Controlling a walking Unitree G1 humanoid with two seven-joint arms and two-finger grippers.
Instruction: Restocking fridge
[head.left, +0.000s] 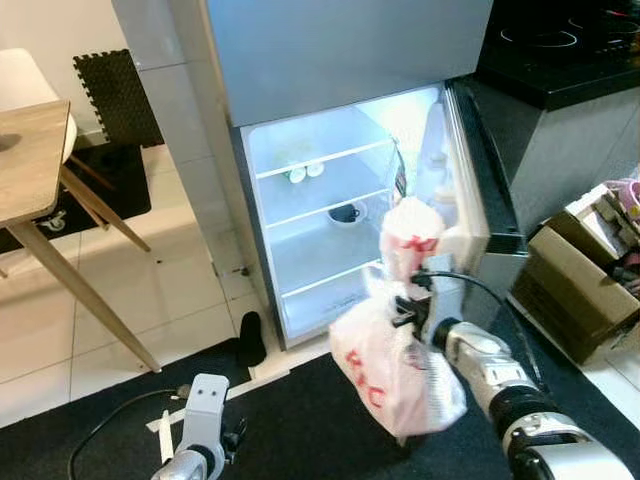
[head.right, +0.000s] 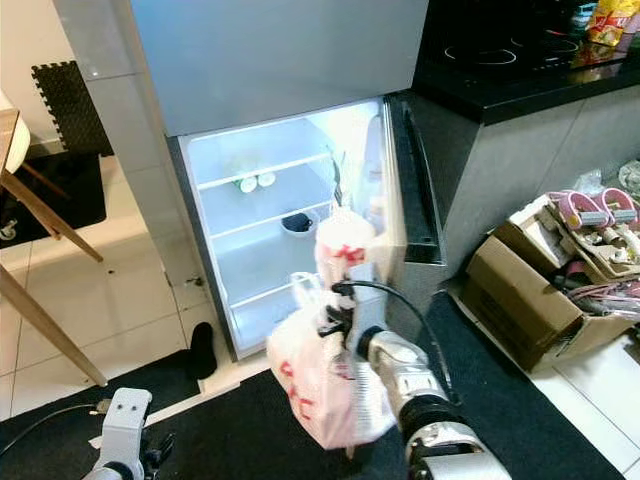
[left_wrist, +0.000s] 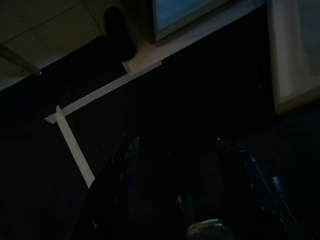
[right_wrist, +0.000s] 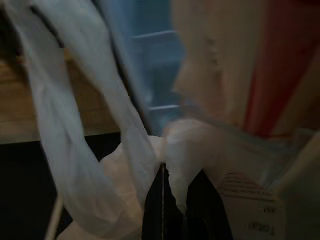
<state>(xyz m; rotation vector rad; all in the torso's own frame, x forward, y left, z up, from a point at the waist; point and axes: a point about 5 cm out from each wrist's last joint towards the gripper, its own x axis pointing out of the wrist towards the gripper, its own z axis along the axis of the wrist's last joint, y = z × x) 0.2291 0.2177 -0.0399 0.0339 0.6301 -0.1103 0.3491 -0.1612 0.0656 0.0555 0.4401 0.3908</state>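
I'm in a home kitchen: open fridge (head.left: 350, 210) w/ lit shelves straight ahead, black induction hob (head.right: 520, 50) on a dark counter to the right, wooden dining table (head.left: 30, 160) at left. Pale tile floor (head.left: 150, 290), dark rug (head.right: 560, 410) near me, cardboard boxes (head.right: 530, 290) of clutter at right.

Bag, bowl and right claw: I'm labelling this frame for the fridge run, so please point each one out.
bag (head.left: 385, 370): left eye view, on its bulging white side.
bowl (head.left: 346, 213): left eye view, on its dark body, middle fridge shelf.
right claw (head.left: 408, 312): left eye view, where its black fingers pinch the bag's neck.
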